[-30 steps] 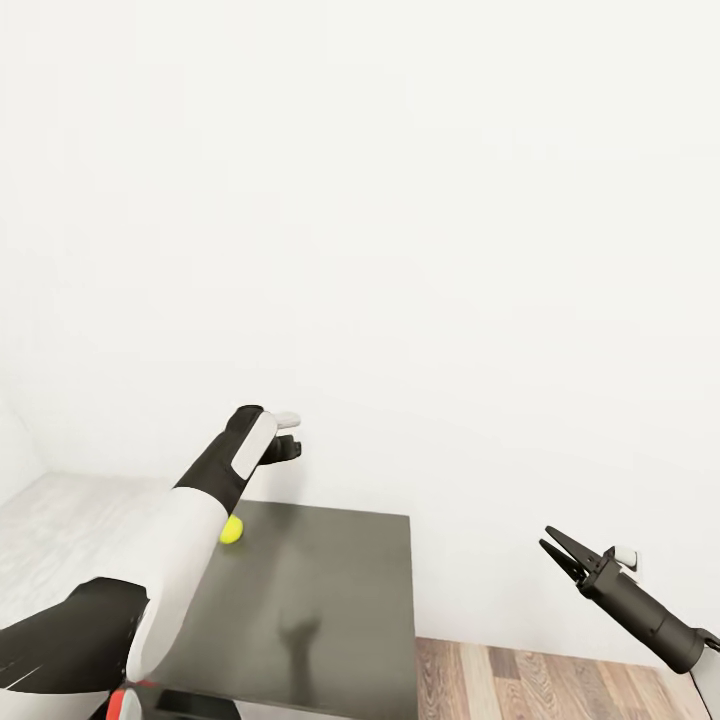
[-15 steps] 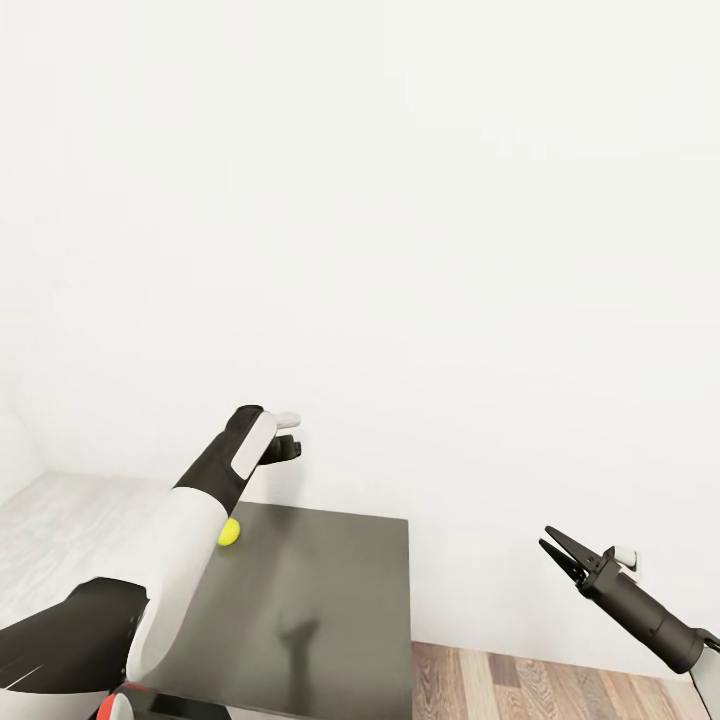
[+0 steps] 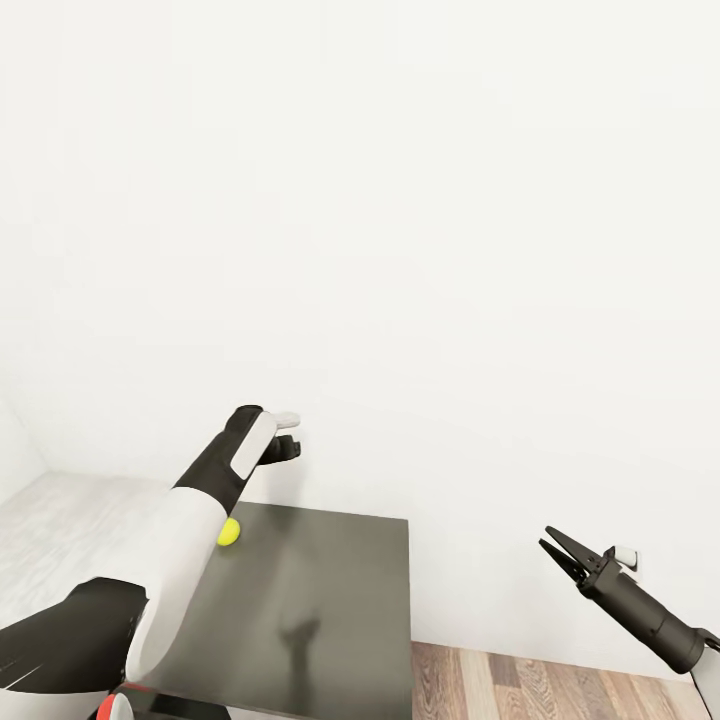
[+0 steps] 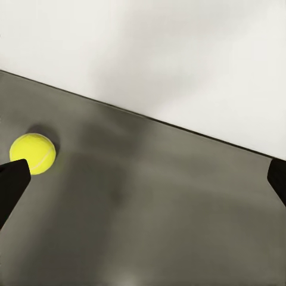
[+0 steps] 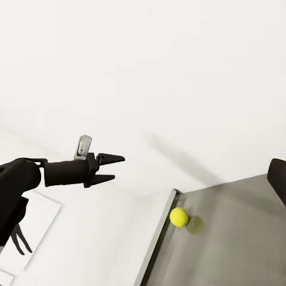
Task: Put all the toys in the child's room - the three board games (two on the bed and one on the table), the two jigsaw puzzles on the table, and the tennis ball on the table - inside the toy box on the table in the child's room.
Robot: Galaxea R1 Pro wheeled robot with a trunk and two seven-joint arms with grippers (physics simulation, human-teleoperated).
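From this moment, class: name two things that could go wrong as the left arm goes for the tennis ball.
1. The tennis ball lies loose on the smooth dark table, off to one side of the open left gripper; a glancing finger could send it rolling.
2. It sits near the table's edge beside the wall, so a nudged ball might drop off, out of reach.
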